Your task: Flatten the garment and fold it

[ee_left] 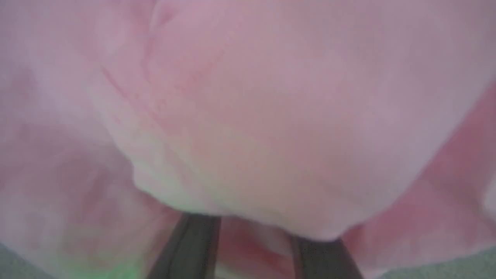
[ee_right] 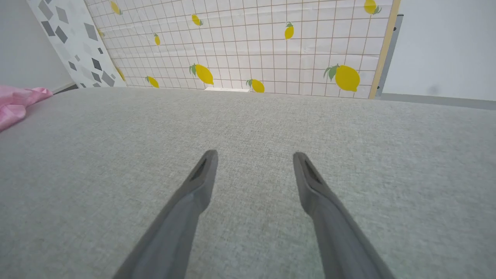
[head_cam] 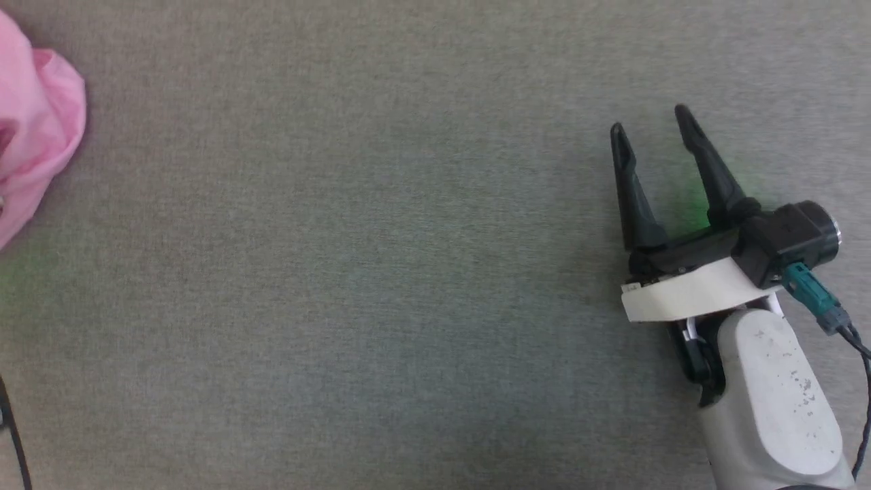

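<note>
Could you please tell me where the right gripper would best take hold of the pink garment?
On the garment, probably the rounded fold bulging toward the bare grey surface, approached low from the robot's right. It lies bunched, and that lobe is its raised edge nearest the open right gripper.

1. This looks like a robot test room, dressed up a little like a home.
2. A big flat top covered in grey cloth [ee_right: 248,128] spreads out like a work table.
3. At 12 o'clock in the right wrist view, a board with white squares and yellow lemons [ee_right: 248,46] stands at the far edge, like a kitchen wall.
4. At 10 o'clock, a board with grey shapes [ee_right: 73,42] stands beside it.
5. At 2 o'clock there is a plain white wall [ee_right: 445,46].
6. At 4 o'clock in the head view, the right gripper [head_cam: 648,119] carries a small camera [head_cam: 803,235] and a cable [head_cam: 861,354].
</note>
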